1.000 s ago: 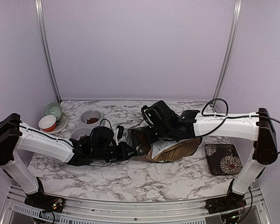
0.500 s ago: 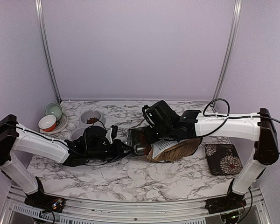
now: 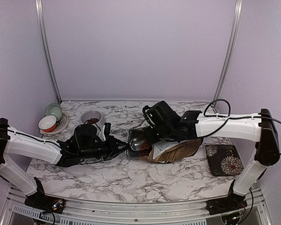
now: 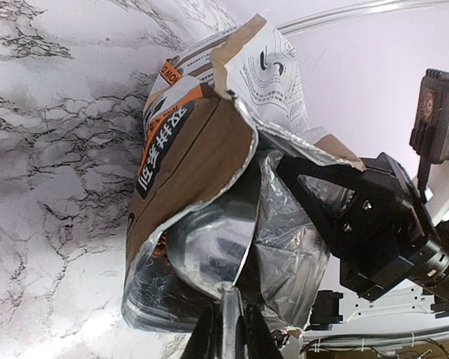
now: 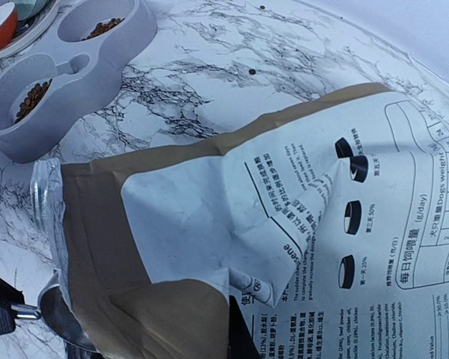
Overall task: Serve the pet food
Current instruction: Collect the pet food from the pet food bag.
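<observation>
Top external: marbled table (image 3: 131, 180) (pet food (image 3: 92, 121) in feeder (image 3: 86, 114)), lilac walls (image 3: 140, 47).

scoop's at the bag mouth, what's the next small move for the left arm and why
Probably draw the scoop back and up out of the bag, keeping it level. The left pincer is shut on the scoop's handle, and the scoop's bowl sits just inside the foil mouth. The right pincer pinches the bag's edge, holding the mouth open.
</observation>
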Controlling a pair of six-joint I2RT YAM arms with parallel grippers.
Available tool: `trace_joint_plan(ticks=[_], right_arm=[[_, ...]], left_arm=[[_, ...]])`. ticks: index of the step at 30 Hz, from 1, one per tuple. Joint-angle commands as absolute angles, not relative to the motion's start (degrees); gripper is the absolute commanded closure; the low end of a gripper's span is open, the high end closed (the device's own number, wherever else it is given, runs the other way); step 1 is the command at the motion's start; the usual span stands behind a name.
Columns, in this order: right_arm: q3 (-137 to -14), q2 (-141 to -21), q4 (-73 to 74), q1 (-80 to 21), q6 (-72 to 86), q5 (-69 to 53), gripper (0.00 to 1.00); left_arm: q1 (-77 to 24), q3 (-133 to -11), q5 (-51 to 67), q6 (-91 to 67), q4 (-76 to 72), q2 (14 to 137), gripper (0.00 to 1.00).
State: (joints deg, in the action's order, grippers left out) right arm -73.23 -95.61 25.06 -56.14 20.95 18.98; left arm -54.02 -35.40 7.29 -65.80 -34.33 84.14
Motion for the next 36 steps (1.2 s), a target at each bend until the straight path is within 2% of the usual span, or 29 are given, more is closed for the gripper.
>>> trace_joint_plan(ticks=[1, 36], right_arm=[[-74.6, -93.9, 26.0, -56.0, 21.4, 21.5, 1.0], [-76.2, -94.7, 27.1, -55.9, 22.0, 23.1, 1.0]], left_arm=[[-52.7, -33.6, 8.1, -67.3, -38.6, 80.4, 1.0], [-48.4, -25.6, 11.9, -75.2, -47.2, 73.8, 1.0]])
